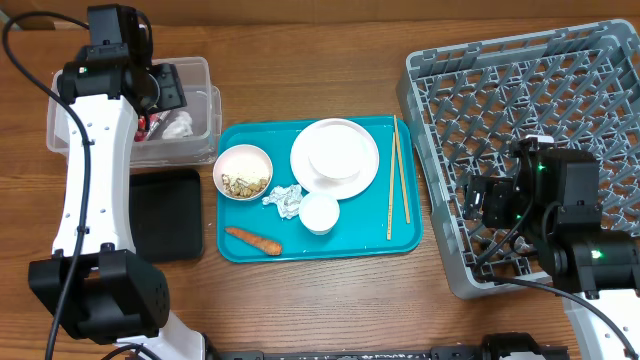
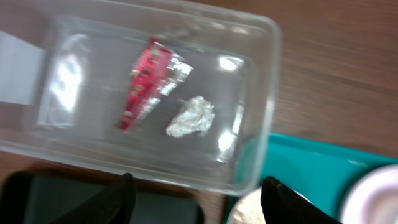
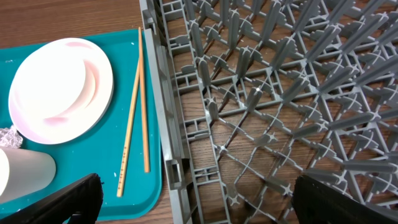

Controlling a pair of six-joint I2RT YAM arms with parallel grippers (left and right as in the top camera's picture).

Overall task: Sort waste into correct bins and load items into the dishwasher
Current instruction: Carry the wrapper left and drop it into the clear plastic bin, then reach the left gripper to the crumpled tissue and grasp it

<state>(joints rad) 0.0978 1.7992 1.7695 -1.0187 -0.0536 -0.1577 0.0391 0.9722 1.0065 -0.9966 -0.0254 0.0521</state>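
The clear tub (image 1: 203,68) holds a red wrapper (image 2: 146,84) and a crumpled white tissue (image 2: 191,117). My left gripper (image 1: 166,92) is open and empty above the tub. The black tray (image 1: 165,215) lies in front of the tub. On the teal tray (image 1: 400,243) are a bowl with beige scraps (image 1: 243,172), another crumpled tissue (image 1: 283,198), a carrot piece (image 1: 253,239), a white plate (image 1: 335,153), a white cup (image 1: 319,212) and chopsticks (image 1: 398,185). My right gripper (image 1: 480,205) is open and empty over the left edge of the grey dish rack (image 1: 540,110).
The right wrist view shows the rack's left wall (image 3: 163,93), the chopsticks (image 3: 134,124), the plate (image 3: 59,90) and the cup (image 3: 25,174). Bare wooden table lies between the tub and the rack at the back.
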